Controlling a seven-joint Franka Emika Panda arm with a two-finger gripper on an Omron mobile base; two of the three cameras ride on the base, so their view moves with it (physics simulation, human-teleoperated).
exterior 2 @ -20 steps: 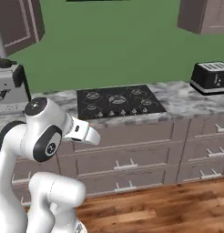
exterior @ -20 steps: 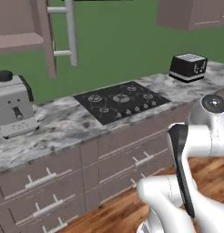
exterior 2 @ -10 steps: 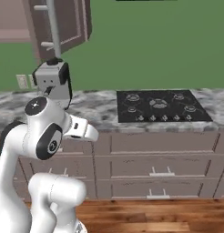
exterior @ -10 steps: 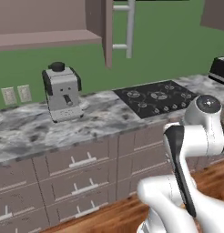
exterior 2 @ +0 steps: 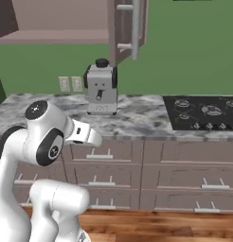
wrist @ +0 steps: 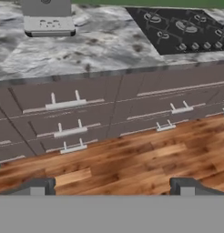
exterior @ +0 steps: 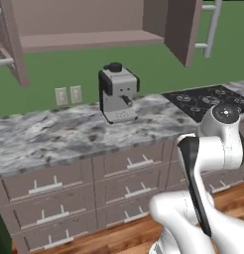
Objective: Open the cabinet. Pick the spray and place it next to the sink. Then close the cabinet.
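The base is driving sideways along the kitchen, so the whole scene is sliding across both base views (the things themselves are not moving). The cabinet [exterior: 89,39] is now hanging overhead with its doors [exterior: 181,30] standing open, which suggests the opening step is done and the robot is heading back to close them. Counting: one cabinet with two doors, one marbled counter [exterior: 54,136], one cooktop [exterior: 208,99], one coffee machine [exterior: 118,94] standing below the cabinet, two wall outlets [exterior: 61,95]. The gripper [wrist: 111,187] is pointing at the drawers, fingers spread wide and carrying nothing.
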